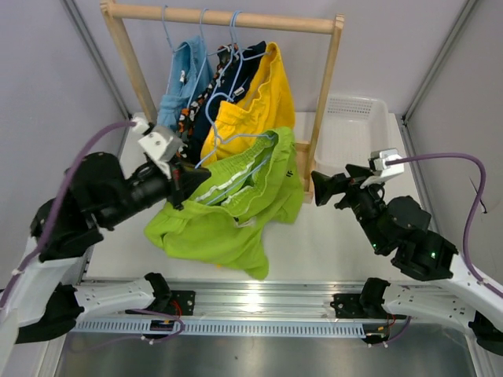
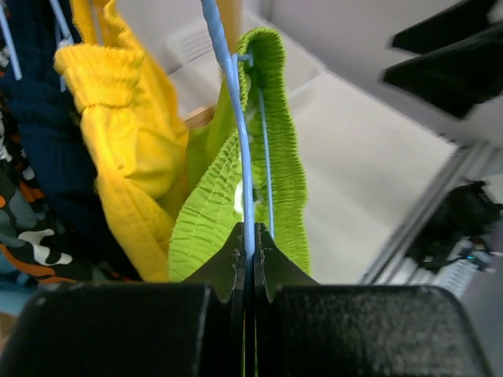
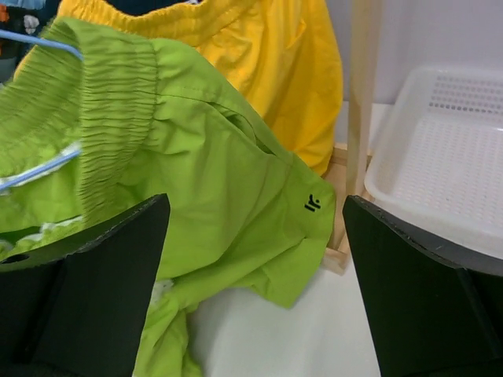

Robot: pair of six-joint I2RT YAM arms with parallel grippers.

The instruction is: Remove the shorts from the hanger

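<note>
The lime green shorts (image 1: 236,208) hang on a blue hanger (image 1: 236,143) that is off the rail, and their legs hang above the table. My left gripper (image 1: 203,179) is shut on the hanger's wire (image 2: 248,236), with the green waistband (image 2: 283,157) just beyond it. My right gripper (image 1: 318,188) is open and empty, right of the green shorts (image 3: 204,181) and apart from them. Light blue (image 1: 182,82), camouflage (image 1: 191,110), navy (image 1: 240,75) and yellow (image 1: 255,106) shorts hang on hangers on the rail.
The wooden rack (image 1: 228,16) stands at the back, its right post (image 3: 360,94) close to my right gripper. A white basket (image 1: 350,129) sits right of the rack. Grey walls close in on both sides.
</note>
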